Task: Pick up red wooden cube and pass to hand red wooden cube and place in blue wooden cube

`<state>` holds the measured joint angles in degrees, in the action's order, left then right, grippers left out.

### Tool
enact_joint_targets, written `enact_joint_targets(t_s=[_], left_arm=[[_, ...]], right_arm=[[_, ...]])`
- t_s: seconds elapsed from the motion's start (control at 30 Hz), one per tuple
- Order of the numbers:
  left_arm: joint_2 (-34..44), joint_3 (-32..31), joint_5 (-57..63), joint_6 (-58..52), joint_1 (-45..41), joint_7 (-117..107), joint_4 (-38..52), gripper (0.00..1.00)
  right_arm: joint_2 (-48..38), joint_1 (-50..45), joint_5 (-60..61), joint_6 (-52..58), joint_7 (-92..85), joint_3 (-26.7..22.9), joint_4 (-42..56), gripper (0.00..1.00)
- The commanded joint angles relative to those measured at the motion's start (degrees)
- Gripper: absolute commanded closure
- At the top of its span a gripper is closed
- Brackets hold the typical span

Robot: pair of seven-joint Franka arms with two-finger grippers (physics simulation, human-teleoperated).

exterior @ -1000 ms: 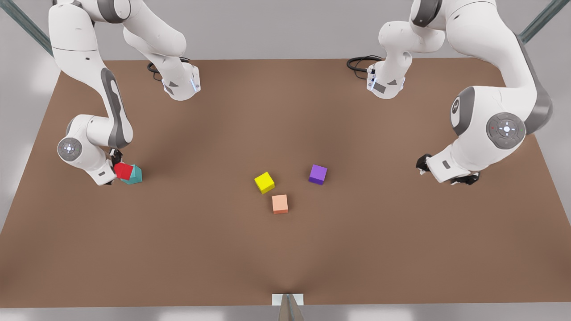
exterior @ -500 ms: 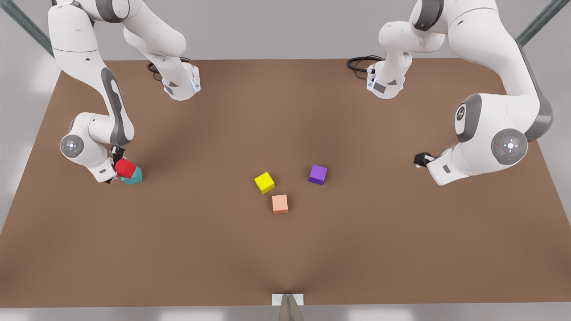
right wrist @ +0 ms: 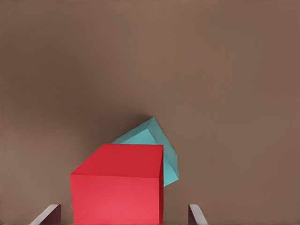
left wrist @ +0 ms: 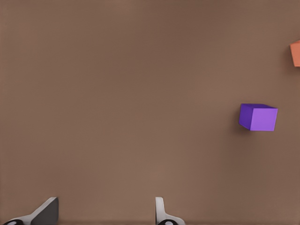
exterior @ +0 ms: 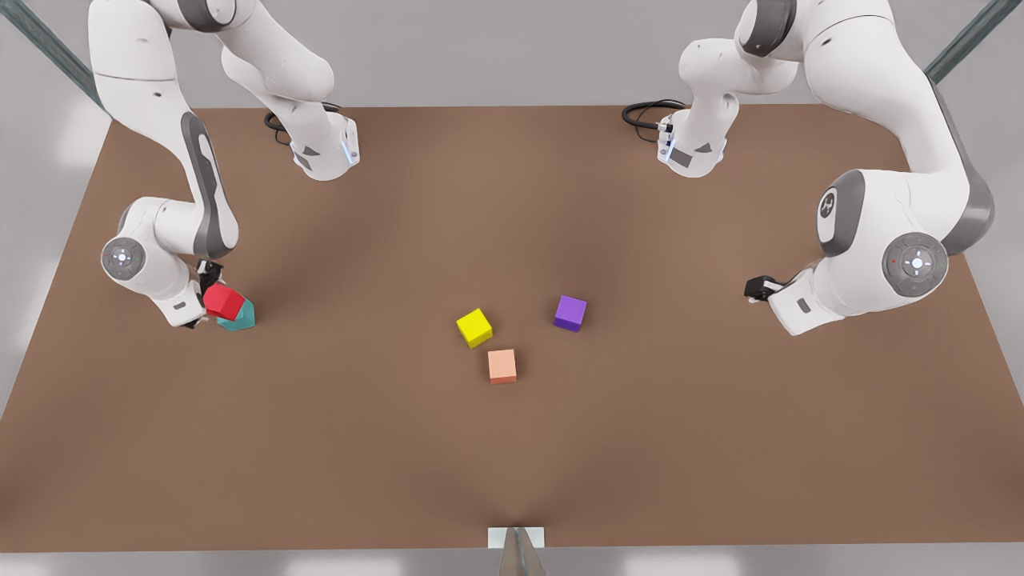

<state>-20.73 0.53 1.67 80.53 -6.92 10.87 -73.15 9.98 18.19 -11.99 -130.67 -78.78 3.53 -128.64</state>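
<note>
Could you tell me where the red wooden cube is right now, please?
At the front view's left, the red wooden cube sits on the blue wooden cube, between the right gripper's fingers.

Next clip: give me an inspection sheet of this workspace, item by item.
Surface: brown tabletop, flat.
Job's things: red wooden cube overlaps the teal blue wooden cube at the front view's left; contact cannot be told.
Clutter: yellow cube, peach-orange cube and purple cube lie apart near mid-table.
Grippers: right gripper open, fingers astride the red cube; left gripper open, empty, waiting at the front view's right.
Cables: black loops at both arm bases.
Surroundings: grey walls, metal struts.
</note>
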Motion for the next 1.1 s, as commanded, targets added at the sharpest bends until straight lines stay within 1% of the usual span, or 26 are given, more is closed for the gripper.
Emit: enact_joint_targets(t_s=[0.0, 0.07, 0.13, 0.17, 0.2, 0.23, 0.27, 0.37, 0.4, 0.43, 0.47, 0.53, 0.63, 0.7, 0.77, 0.9, 1.07], left_arm=[[0.07, 0.00, 0.09, -0.02, -0.02, -0.76, 0.11, 0.00], [0.07, 0.00, 0.17, 0.06, -0.02, -0.93, 0.20, 0.00], [0.07, 0.09, 0.17, 0.06, -0.02, -1.02, 0.38, 0.00], [0.07, 0.17, 0.26, 0.15, 0.07, -1.02, 0.55, 0.00], [0.07, 0.26, 0.26, 0.07, 0.16, -0.85, 0.81, 0.00], [0.07, 0.26, 0.26, 0.06, 0.16, -0.85, 0.81, 0.00], [0.07, 0.26, 0.26, 0.06, 0.07, -0.85, 0.81, 0.00], [0.07, 0.17, 0.26, 0.06, 0.07, -0.85, 0.81, 0.00], [0.07, 0.17, 0.26, 0.06, 0.07, -0.85, 0.81, 0.00], [0.07, 0.17, 0.26, 0.06, 0.07, -0.85, 0.81, 0.00], [0.07, 0.17, 0.26, 0.06, 0.07, -0.85, 0.81, 0.00], [0.07, 0.17, 0.17, 0.06, 0.07, -0.85, 0.73, 0.00], [0.07, 0.09, -0.09, -1.08, 0.07, -1.02, 0.73, 0.00], [0.07, 0.17, -0.09, -1.96, 0.24, -0.85, 0.81, 0.00], [0.07, 0.17, -0.09, -1.96, 0.07, -0.85, 0.81, 0.00], [0.07, 0.09, 0.09, -1.96, 0.07, -0.85, 0.81, 0.00], [0.07, 0.09, 0.09, -1.96, 0.07, -0.85, 0.81, 0.00]], right_arm=[[-0.57, -0.09, 2.85, 4.45, 0.47, 0.68, 0.32, 0.00], [-0.84, -0.09, 6.80, 8.85, 0.47, 1.56, 2.78, 0.00], [-0.40, -1.49, 9.09, 13.41, 1.00, 1.65, 7.52, 0.00], [0.92, -2.63, 11.72, 16.14, 1.44, 1.65, 12.18, 0.00], [4.08, -3.86, 12.78, 17.37, 6.35, 1.65, 17.54, 0.00], [8.90, -4.91, 12.78, 23.68, 15.55, 1.65, 27.09, 0.00], [13.57, -6.14, 12.35, 29.32, 29.16, 1.56, 35.55, 0.00], [15.86, -6.85, 11.38, 29.86, 65.20, 1.56, 39.52, 0.00], [17.09, -7.03, 10.85, 29.85, 73.93, 1.48, 40.57, 0.00], [18.59, -7.29, 5.44, 29.77, 78.61, 1.47, 42.51, 0.00], [19.38, -7.82, 0.83, 29.59, 79.05, 1.65, 42.95, 0.00], [19.20, -8.08, 2.85, 30.56, 78.61, 1.65, 44.27, 0.00], [13.23, -8.26, 5.58, 42.86, 75.01, 1.83, 49.37, 0.00], [11.82, -8.17, 5.93, 49.80, 74.21, 2.71, 54.20, 0.00], [5.59, -7.82, 7.95, 53.58, 73.69, 2.36, 53.41, 0.00], [1.28, -6.85, 10.15, 55.61, 73.25, 1.57, 52.97, 0.00], [1.01, -4.83, 12.43, 55.70, 75.79, 1.48, 52.88, 0.00]])
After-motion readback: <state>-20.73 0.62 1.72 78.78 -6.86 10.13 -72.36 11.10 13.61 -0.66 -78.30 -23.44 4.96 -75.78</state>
